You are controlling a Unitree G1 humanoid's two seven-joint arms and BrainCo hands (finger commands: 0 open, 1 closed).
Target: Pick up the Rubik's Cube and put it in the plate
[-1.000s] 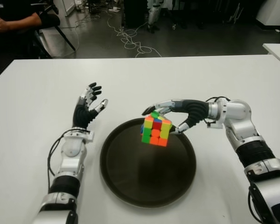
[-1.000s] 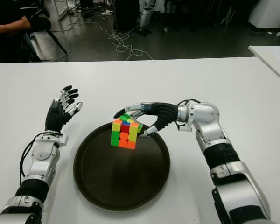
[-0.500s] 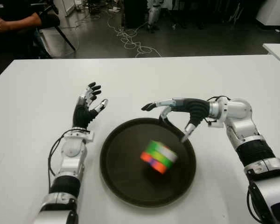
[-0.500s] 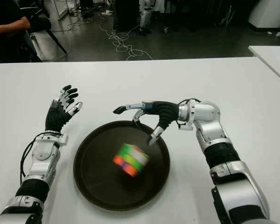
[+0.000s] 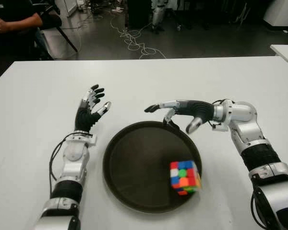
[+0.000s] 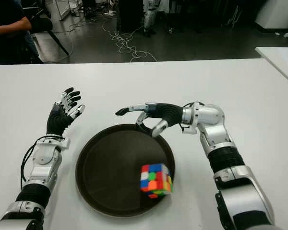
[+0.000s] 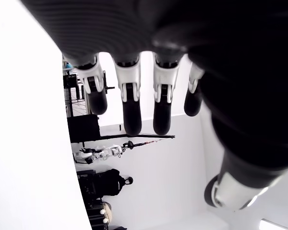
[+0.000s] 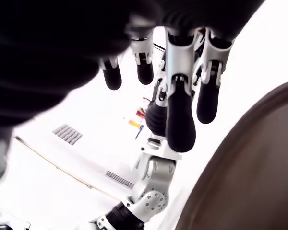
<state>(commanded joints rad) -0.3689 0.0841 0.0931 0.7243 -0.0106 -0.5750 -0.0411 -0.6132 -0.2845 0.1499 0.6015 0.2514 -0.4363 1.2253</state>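
The Rubik's Cube (image 5: 185,177) lay inside the dark round plate (image 5: 129,165), near its right rim, with the empty right hand (image 5: 180,111) spread above the far rim.

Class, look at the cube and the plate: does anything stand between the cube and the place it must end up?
Nothing visible does. The Rubik's Cube already lies inside the plate, near its right rim. The right hand hovers open over the plate's far rim, and the left hand shows open left of the plate.
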